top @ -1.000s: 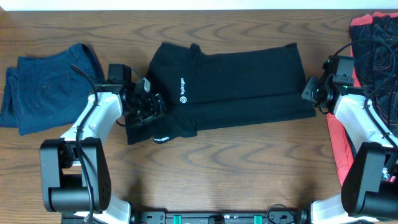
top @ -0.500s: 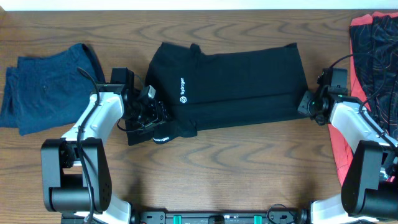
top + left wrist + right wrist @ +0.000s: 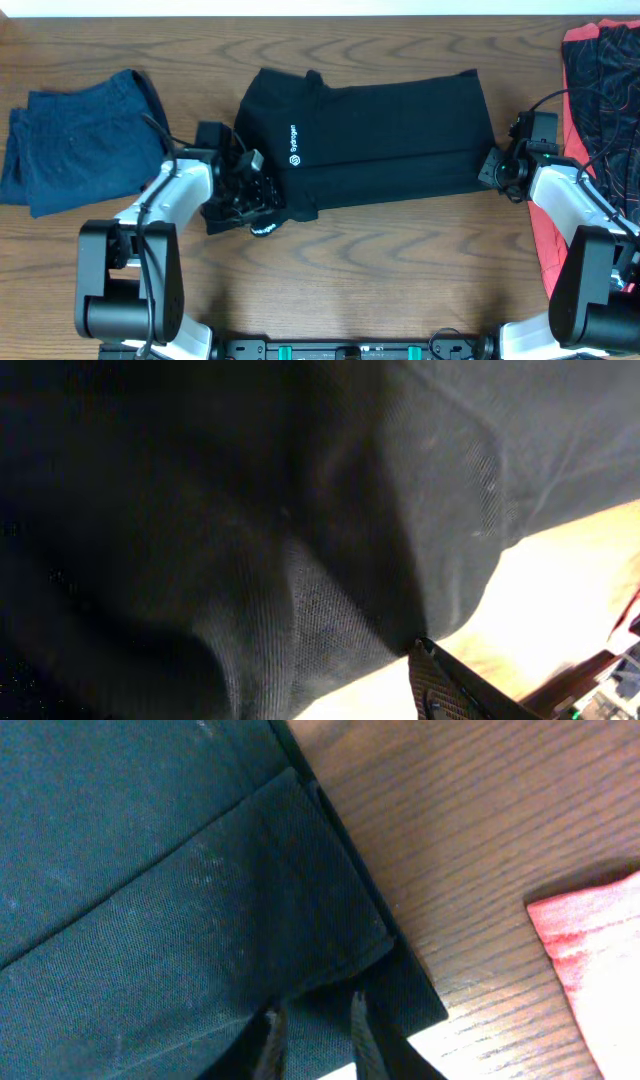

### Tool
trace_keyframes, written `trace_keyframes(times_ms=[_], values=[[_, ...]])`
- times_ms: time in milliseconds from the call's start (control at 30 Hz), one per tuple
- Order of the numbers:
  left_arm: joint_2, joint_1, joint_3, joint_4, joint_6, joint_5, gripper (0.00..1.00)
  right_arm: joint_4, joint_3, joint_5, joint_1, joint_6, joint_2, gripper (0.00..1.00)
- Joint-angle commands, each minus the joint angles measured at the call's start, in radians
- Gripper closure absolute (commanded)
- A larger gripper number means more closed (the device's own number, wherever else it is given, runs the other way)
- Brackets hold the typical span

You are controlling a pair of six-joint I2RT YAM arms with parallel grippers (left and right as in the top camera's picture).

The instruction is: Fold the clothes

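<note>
At either end of the black trousers (image 3: 380,130), my right fingers (image 3: 363,1030) stood narrow about the hem, my left fingers (image 3: 440,685) too hidden to tell; I judged both needed every layer caught.

Shows a brown wooden table (image 3: 380,260) from above, filling nearly the whole overhead view. Carries dark wavy grain in long loops and arches, running from left to right. Looks smooth and faintly glossy. Ends at the far side against a narrow white strip (image 3: 300,6). Shows the same table (image 3: 480,820) in the right wrist view as close brown grain in slanting lines. Gives only a pale, washed-out patch of it in the left wrist view.
</note>
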Motion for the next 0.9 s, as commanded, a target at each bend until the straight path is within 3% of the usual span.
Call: trace_keyframes(times_ms=[0,467,733,867], values=[[0.001,-0.014,-0.005,0.008,0.012,-0.011,0.42,0.0,-0.016,0.003,0.007,0.006,0.006,0.82],[-0.014,-0.011,0.02,0.013,0.013,0.083,0.75,0.036,-0.042,0.004,0.007,0.005,0.006,0.83],[-0.084,0.018,0.049,0.116,0.009,0.102,0.78,0.032,-0.053,0.004,0.006,0.005,0.006,0.83],[-0.103,0.039,0.049,0.236,-0.066,0.101,0.78,0.032,-0.054,0.004,0.006,0.006,0.006,0.83]])
